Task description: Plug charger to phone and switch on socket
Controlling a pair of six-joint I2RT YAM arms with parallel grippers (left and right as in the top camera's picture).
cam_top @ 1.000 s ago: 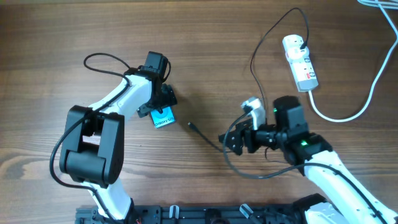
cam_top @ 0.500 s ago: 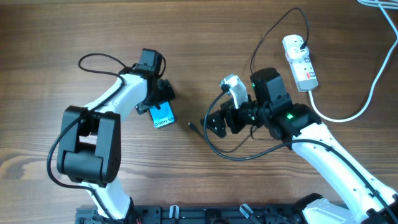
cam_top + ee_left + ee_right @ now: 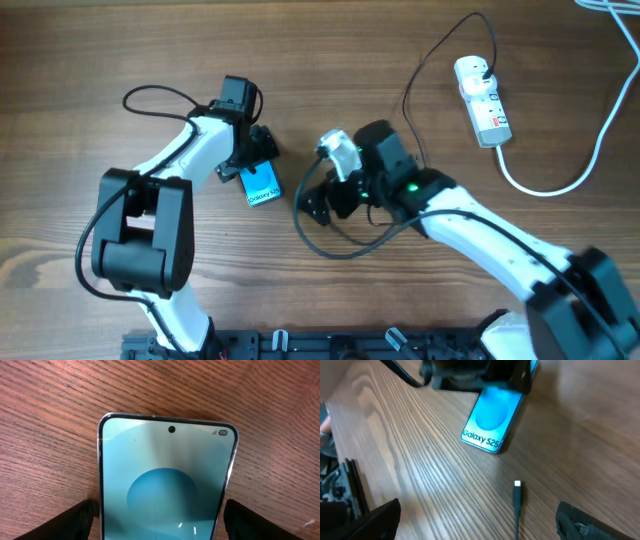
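Note:
The phone (image 3: 263, 187) lies flat on the wooden table, teal screen up, with its "Galaxy S25" band at the near end. My left gripper (image 3: 256, 155) is open and straddles the phone's far end (image 3: 165, 475), with a narrow strip of wood showing on each side. The charger's thin black cable (image 3: 340, 256) loops on the table. Its metal-tipped connector (image 3: 517, 485) lies loose just short of the phone's text end (image 3: 485, 440). My right gripper (image 3: 477, 507) is open and empty, and hovers over the connector (image 3: 318, 205). The white socket (image 3: 482, 100) lies at the far right with the black plug (image 3: 483, 72) in it.
A thick white cord (image 3: 590, 150) runs from the socket towards the right edge. The black cable arcs from the plug down past my right arm (image 3: 470, 225). A black rail (image 3: 300, 345) runs along the front edge.
My right arm has swung left towards the phone and now hovers over the connector. My left gripper has shifted slightly forward. The phone has stayed in place.

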